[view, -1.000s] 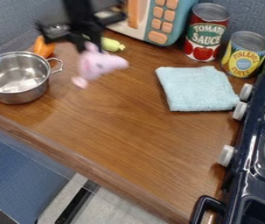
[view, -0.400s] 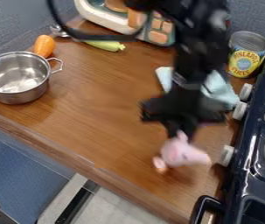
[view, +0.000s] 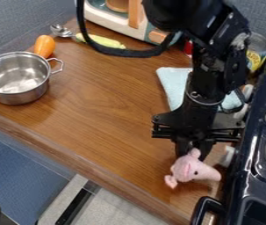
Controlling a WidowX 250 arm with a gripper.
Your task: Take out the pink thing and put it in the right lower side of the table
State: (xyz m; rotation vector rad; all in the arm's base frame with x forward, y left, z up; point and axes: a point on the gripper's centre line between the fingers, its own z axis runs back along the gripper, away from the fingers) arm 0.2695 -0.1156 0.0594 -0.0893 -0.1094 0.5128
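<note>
At the lower right of the table (view: 108, 116), my gripper (view: 193, 151) points down, slightly open, letting go of the pink thing (view: 190, 170). This is a soft pig-like head with a long snout facing right, just below the fingers. It is close to the stove's front left side; whether its underside touches the wood I cannot tell.
A steel pot (view: 17, 79) stands at the left, with an orange carrot (view: 44, 46) behind it. A yellow-green toy (view: 102, 41), a spoon and a toy microwave are at the back. The arm overlaps a light blue cloth (view: 173, 85); the stove (view: 258, 167) borders the right.
The gripper has carried the pink thing from the upper left across the table to the lower right, lately a little further right and down. The other objects have stayed put.
</note>
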